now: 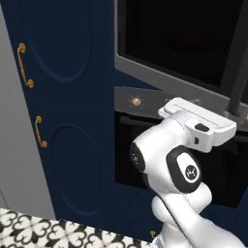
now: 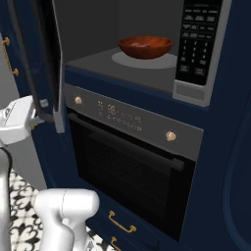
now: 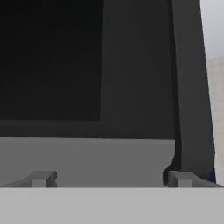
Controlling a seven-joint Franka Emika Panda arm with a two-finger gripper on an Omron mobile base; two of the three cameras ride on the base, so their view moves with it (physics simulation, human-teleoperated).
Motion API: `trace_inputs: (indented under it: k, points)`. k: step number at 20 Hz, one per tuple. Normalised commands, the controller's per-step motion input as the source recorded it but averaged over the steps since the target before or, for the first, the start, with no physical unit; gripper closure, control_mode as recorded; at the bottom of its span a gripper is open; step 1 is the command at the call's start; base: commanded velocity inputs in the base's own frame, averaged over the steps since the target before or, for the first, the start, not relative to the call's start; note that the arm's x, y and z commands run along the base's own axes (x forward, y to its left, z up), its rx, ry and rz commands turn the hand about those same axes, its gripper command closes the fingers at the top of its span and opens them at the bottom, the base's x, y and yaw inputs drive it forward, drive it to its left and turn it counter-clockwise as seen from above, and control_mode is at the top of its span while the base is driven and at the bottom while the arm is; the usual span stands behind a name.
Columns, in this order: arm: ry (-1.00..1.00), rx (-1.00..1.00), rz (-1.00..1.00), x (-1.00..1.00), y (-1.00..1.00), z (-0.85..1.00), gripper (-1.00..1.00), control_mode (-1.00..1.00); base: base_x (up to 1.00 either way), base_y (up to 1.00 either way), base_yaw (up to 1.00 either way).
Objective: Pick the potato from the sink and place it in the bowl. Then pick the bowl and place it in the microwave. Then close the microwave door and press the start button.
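1. The bowl [image 2: 145, 47] sits inside the open microwave [image 2: 196, 49], on the pale round turntable at the middle of the cavity floor, with a small dark lump in it that may be the potato, too indistinct to tell.
2. The microwave door [image 2: 46, 63] stands swung out to the left of the cavity, its grey frame edge facing the right base camera.
3. The gripper [image 3: 111, 178] is at the door's lower part, well apart from the bowl and to the left of it, outside the cavity; in the hand view its two fingertips [image 3: 41, 178] stand spread wide, with nothing between them, in front of the door's grey frame and black glass pane.
4. In the left base view the white hand [image 1: 198, 121] sits just under the door's [image 1: 179, 43] lower edge, beside the oven's control strip [image 1: 140, 99].
5. Below the microwave is the oven [image 2: 132, 162], its dark door closed.
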Motion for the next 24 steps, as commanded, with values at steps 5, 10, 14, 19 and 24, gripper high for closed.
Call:
trace_inputs:
  k: [5, 10, 14, 19, 24]
  points:
    - [0.0, 0.11, 0.11, 0.92, -0.53, 0.08, -1.0, -1.0, 0.0, 0.0, 0.0]
    - [0.0, 0.11, 0.16, 1.0, -0.55, 0.01, -1.0, -1.0, 0.0, 0.0, 0.0]
    - [0.0, 0.15, 0.2, 0.97, -0.72, 0.01, -1.0, -1.0, 0.0, 0.0, 0.0]
    - [0.0, 0.15, 0.21, 0.84, -0.67, 0.01, -1.0, -1.0, 0.0, 0.0, 0.0]
    - [0.05, 0.1, 0.17, 0.74, -0.43, 0.07, -1.0, -1.0, 0.0, 0.0, 0.0]
